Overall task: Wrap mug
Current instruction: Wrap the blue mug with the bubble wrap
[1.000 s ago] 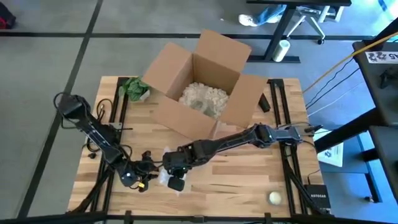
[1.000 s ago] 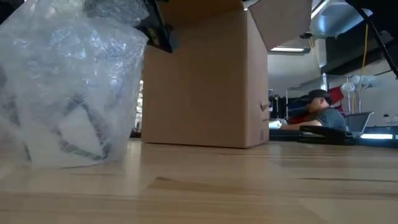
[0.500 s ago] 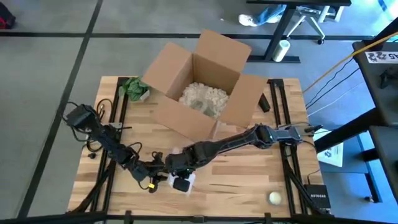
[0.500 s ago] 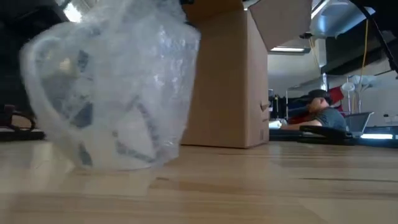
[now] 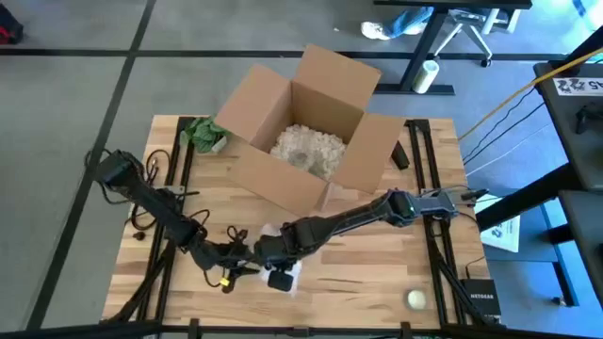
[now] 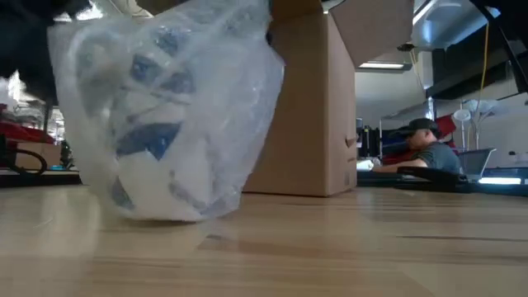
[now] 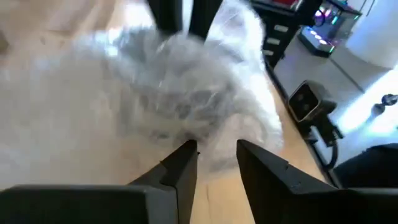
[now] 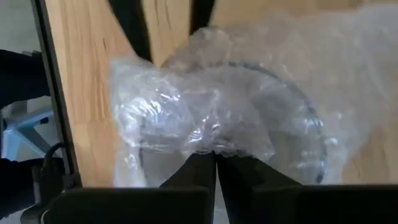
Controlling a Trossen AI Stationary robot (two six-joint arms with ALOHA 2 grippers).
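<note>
- Pinching a fold of the bubble wrap (image 8: 205, 134), the right gripper (image 5: 275, 270) has its fingers pressed together on the film — if the fold slips out, the wrap can open again around the mug (image 6: 157, 157).
- The mug sits inside the wrap at the front of the table (image 5: 358, 287), between the two grippers and well apart from the cardboard box (image 5: 301, 127); in the low view it looks tilted, so I judge it can roll or tip over if one arm pulls harder than the other.
- The left gripper (image 7: 214, 155) has its fingers spread a little, with the tips at the edge of the wrap and nothing between them — if it closes there, it may catch only loose film and tear it.
- Both grippers are very near each other, so a collision is possible.
</note>
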